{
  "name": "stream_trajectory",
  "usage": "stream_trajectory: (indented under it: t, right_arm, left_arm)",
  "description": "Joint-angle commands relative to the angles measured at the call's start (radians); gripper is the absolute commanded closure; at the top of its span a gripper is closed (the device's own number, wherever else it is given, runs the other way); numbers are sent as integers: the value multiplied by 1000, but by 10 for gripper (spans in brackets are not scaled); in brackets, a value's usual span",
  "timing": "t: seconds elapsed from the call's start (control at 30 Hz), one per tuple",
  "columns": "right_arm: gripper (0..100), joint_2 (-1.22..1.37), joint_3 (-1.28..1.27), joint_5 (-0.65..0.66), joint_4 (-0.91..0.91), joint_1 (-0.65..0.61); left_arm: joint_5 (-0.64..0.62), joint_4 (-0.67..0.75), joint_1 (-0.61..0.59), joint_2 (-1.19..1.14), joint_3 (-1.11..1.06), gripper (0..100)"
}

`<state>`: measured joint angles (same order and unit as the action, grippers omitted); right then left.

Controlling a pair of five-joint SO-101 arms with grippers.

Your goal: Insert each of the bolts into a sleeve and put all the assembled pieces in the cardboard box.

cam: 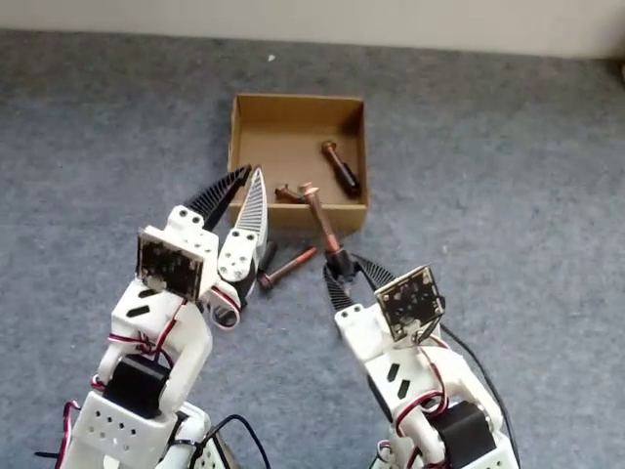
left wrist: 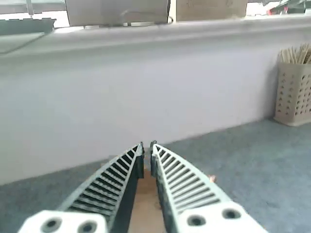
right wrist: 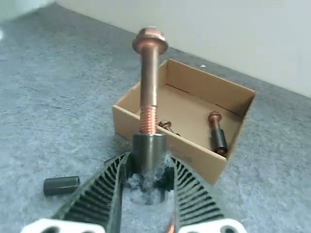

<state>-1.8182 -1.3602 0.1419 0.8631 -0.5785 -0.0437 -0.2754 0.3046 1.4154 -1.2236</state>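
Starting at the left, my left tool [cam: 251,172] hangs over the left side of the cardboard box [cam: 283,137]. Its fingers are closed to a thin slit with nothing between them. From its own wrist camera the tips almost touch, and a brown patch beneath them is too blurred for me to name.

Just beside that tool a loose sleeve [cam: 267,256] lies on the grey table [cam: 508,195]. Next to it is a loose bolt [cam: 289,266], between my two tools.

Inside the box, against the near wall, a copper piece [cam: 287,193] is half hidden, and I cannot tell whether it wears a sleeve.

My right tool [cam: 337,266] is clamped on the held sleeve [right wrist: 148,150]. The held bolt [right wrist: 149,73] stands in it, head up, leaning toward the box's near wall.

At the right of the box lies an assembled piece [cam: 342,168], a bolt in its dark sleeve.
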Motion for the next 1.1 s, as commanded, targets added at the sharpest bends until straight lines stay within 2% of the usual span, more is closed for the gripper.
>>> stream_trajectory:
  t: [0.0, 0.6, 0.77, 1.07]
  right_arm:
    - [993, -18, 81, 6, -2, -39]
    - [993, -18, 202, 8, 54, -42]
    - [993, -18, 259, 8, 50, -42]
    - [993, -18, 410, 9, 48, -42]
  left_arm:
    - [15, 100, 13, -1, -10, 952]
    - [17, 100, 4, -1, -67, 947]
    - [110, 103, 10, -1, -108, 950]
    - [120, 104, 5, 1, -24, 950]
